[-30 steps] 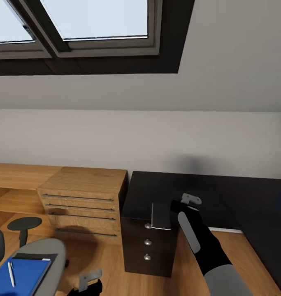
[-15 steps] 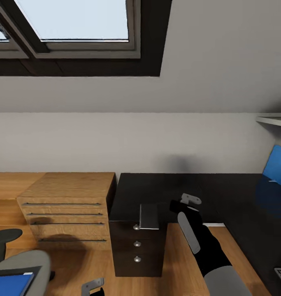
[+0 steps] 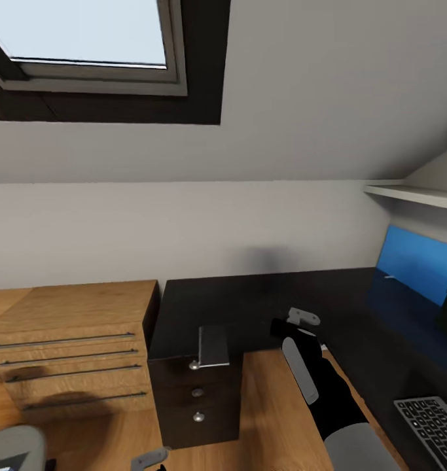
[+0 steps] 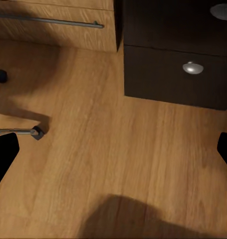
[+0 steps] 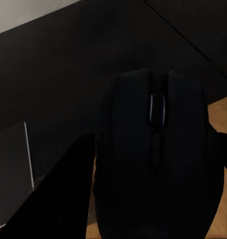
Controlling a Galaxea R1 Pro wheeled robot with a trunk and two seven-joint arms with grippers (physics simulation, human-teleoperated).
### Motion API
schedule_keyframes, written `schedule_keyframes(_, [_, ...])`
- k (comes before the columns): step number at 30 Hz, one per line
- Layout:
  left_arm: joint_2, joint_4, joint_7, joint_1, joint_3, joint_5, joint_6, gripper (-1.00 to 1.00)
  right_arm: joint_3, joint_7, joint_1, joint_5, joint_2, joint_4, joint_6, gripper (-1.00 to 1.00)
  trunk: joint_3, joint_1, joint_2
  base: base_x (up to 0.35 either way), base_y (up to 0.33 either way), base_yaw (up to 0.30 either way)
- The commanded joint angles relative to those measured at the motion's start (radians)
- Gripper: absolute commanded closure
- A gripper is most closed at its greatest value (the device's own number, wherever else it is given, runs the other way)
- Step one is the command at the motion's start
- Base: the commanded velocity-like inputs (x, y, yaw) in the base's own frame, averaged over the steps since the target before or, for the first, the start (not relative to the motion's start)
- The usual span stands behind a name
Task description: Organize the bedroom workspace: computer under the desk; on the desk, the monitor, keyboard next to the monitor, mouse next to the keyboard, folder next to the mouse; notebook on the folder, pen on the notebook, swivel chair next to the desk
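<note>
Room: attic bedroom, sloped white ceiling, a dark-framed skylight (image 3: pixel 86 39) up at the far left, light wood floor.
Desk: the black L-shaped desk (image 3: pixel 262 294) runs along the far wall and turns down the right side; its three-drawer unit (image 3: pixel 194 399) stands at the near left end, just beside a light-wood drawer chest (image 3: pixel 72 347).
Keyboard: the keyboard (image 3: pixel 432 428) lies on the desk's right wing, near right corner of the head view; a blue wall panel (image 3: pixel 416 265) stands behind that wing.
Right gripper: the right gripper (image 3: pixel 295 324) hangs over the desk's near edge, pinching the mouse (image 5: pixel 158 154), which sits dark and rounded between the fingers in the right wrist view.
Left gripper: the left gripper (image 4: pixel 113 149) is low over bare floor near the drawer unit, fingers spread, nothing between them.
Step in hand: I judge it to be carrying the mouse to the keyboard.
Doing it well: swing right along the desk, keep the mouse level and clear of the top, lower it just beside the keyboard without nudging it, and let go only once it rests flat.
</note>
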Motion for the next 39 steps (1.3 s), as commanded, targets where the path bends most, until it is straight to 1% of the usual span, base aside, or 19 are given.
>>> schedule_keyframes(1, [0.001, -0.002, 0.005, -0.002, -0.007, 0.010, -0.007, -1.00, 0.002, -0.008, -0.001, -0.010, 0.000, -0.001, 0.001, 1.00, -0.001, 0.000, -0.001, 0.000, 0.000, -0.274])
schedule_keyframes(30, [0.001, -0.002, 0.007, -0.002, -0.009, 0.009, -0.007, -1.00, 0.002, -0.007, -0.001, -0.010, 0.000, 0.001, 0.003, 1.00, 0.016, 0.000, -0.001, 0.000, 0.000, -0.274])
schedule_keyframes(39, [0.001, -0.005, 0.007, -0.002, -0.008, 0.007, -0.033, -1.00, 0.002, -0.005, -0.001, -0.010, 0.000, 0.009, 0.001, 1.00, 0.021, 0.000, -0.001, 0.000, 0.000, -0.274])
